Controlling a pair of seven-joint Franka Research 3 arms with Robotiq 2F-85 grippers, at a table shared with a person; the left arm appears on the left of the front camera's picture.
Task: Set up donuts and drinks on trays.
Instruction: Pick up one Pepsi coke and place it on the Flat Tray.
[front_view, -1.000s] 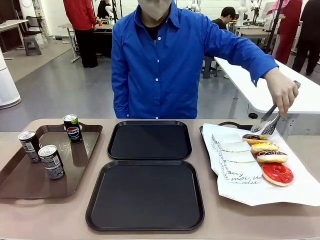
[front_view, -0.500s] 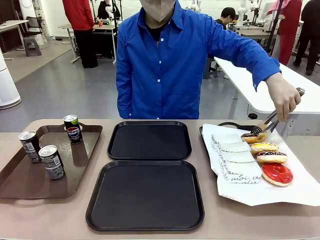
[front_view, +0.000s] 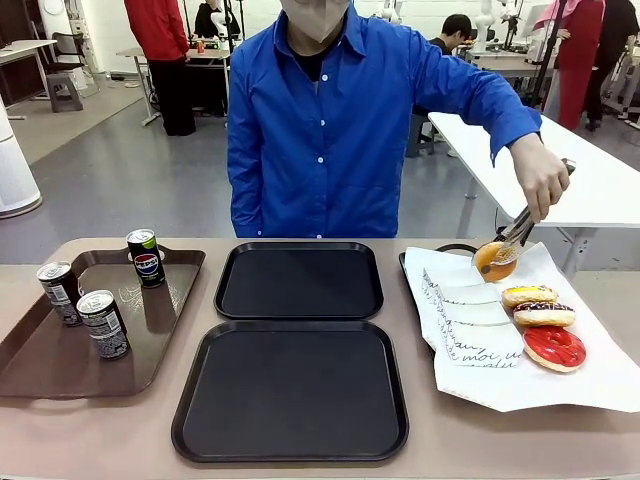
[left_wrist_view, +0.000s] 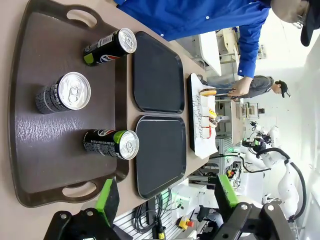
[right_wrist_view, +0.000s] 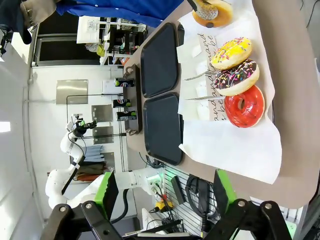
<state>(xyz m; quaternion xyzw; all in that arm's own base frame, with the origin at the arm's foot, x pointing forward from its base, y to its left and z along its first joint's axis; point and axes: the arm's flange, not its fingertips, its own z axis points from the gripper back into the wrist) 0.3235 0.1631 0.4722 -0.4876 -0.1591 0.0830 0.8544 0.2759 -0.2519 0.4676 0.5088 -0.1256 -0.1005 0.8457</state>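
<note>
Setup barely begun: both black rectangular plastic trays (front_view: 298, 280) were bare.
A person's tongs (front_view: 520, 232) held one golden-brown donut (front_view: 494, 260); three dark slim cans (front_view: 103, 323) sat on the brown tray (front_view: 50, 365); my left tool (left_wrist_view: 166, 197) and right tool (right_wrist_view: 165, 192) gaped, empty.

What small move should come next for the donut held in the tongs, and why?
Likely the person's hand should carry the donut, held in the tongs just above the white paper, sideways to the far black tray: that tray lies nearest, and neither black tray holds a donut yet.
</note>
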